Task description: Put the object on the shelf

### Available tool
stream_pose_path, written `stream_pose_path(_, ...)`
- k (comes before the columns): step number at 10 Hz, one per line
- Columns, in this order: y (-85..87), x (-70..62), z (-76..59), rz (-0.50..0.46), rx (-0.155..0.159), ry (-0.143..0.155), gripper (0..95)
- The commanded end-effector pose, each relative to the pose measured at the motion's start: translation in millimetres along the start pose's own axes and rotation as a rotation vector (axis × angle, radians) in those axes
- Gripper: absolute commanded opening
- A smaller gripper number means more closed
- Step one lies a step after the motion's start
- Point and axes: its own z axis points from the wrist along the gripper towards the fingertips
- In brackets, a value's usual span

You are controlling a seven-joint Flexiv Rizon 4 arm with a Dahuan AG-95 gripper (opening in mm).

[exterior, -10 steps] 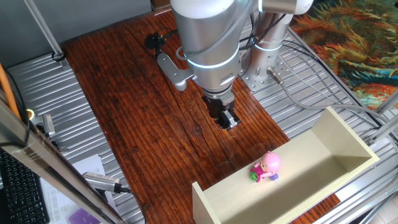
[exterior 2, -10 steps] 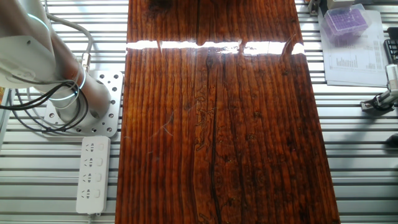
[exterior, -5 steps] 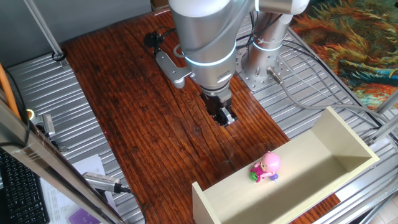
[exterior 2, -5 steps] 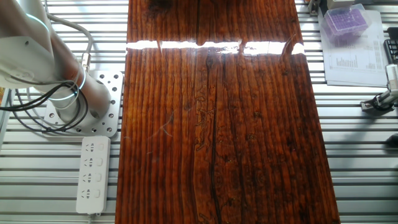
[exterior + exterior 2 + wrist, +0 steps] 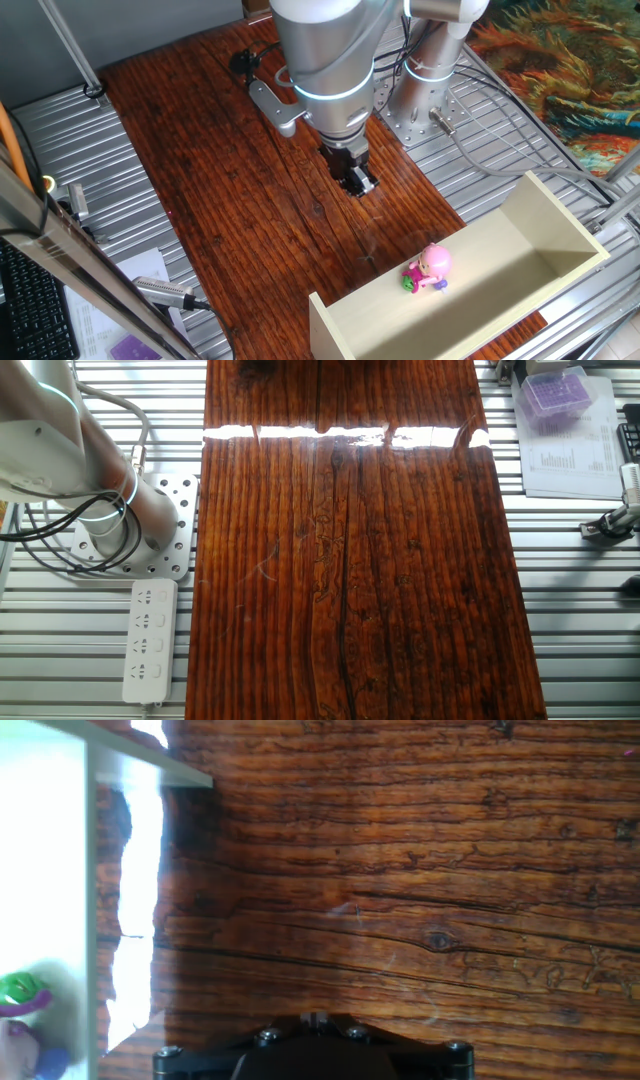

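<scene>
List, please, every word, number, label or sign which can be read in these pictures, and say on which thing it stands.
No text can be read in any view.
Printed sheet under the purple box: lines of print and a chart, too small to read.
Papers by the keyboard: print too small and blurred.
Power strip: only sockets, no readable marking.
Toy, shelf, arm: no writing visible.

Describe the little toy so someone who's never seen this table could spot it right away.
Find the big cream shelf lying at the edge of the dark wooden table. On its flat panel lies the toy, the only colourful thing there: round pink head, green and purple bits.
</scene>
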Motion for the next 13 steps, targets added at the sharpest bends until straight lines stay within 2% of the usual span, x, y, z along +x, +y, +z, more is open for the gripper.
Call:
stream_pose_path(1, -0.2, -0.1, 0.6, -0.002, 0.0, -0.003, 0.0)
stream_pose_path(9, -0.6, -0.4, 2.2, -0.051, -0.002, 0.008, 0.0)
stream_pose_path(13, -0.9, -0.6, 3.4, -0.038, 0.0, 0.014, 0.0)
